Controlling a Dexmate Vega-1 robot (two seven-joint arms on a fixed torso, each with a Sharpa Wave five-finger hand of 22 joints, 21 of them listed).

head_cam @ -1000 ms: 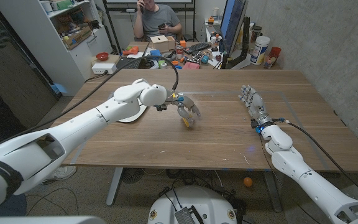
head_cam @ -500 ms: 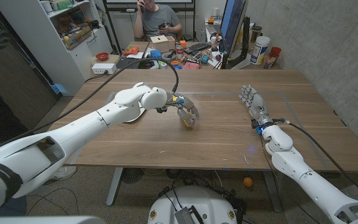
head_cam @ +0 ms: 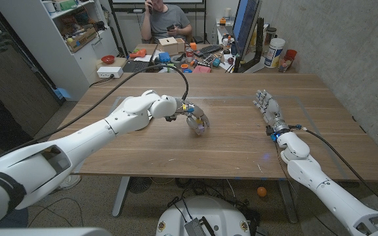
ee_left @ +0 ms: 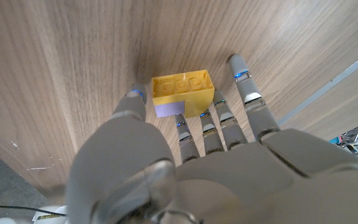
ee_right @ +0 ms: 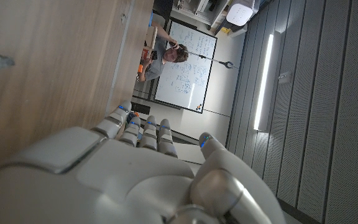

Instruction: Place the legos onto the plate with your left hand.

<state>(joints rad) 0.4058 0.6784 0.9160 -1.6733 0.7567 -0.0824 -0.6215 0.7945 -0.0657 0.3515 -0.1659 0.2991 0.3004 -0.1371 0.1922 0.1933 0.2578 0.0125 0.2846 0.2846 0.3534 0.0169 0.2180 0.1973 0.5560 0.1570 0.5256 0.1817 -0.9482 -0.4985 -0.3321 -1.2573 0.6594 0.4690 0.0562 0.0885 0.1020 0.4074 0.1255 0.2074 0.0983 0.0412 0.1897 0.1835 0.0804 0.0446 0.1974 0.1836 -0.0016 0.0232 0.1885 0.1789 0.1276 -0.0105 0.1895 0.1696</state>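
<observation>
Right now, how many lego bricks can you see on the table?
1: a yellow lego brick, with a small purple piece on its side, lies on the wooden table under the left hand. The hand may hide others.

Wooden table (head_cam: 228, 141); white shelving (head_cam: 77, 33) behind; whiteboard (ee_right: 185, 71); grey panelled wall (ee_right: 316, 93).

No text, label, brand or number can be read in any of the pictures. On the whiteboard (ee_right: 185, 68) behind the person (ee_right: 165, 57) in the right wrist view, handwritten lines in colour are seen, but they are too small and blurred to be read. On the white container (head_cam: 275, 52) at about 1 o'clock beyond the surface (head_cam: 241, 141) in the head view, a dark band is seen, and no letters can be made out on it.
</observation>
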